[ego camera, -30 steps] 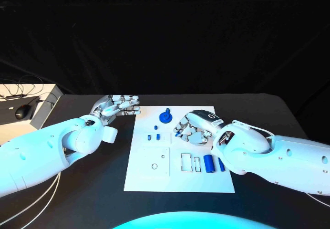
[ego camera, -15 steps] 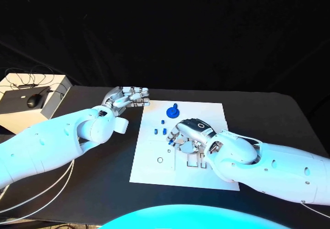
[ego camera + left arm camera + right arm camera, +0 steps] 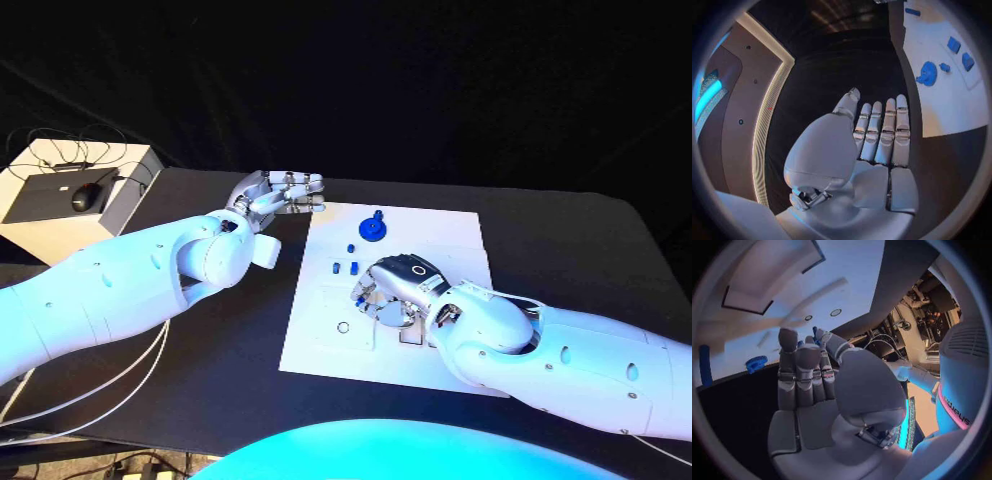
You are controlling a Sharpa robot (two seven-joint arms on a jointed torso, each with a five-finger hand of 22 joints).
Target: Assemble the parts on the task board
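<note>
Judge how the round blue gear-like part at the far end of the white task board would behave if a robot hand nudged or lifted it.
The round blue gear-like part looks like rigid plastic, so probably stiff and light. Lying flat on the white task board, it should slide rather than roll. Its toothed rim may aid grip; set on edge, it could roll.

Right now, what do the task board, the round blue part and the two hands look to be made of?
Task board: white, flat and matte, likely plastic or coated sheet. Round blue part: uniform saturated blue, probably moulded or printed plastic. Left hand and right hand: silver with soft sheen, metal or metallic-finished plastic; cannot tell which.
</note>
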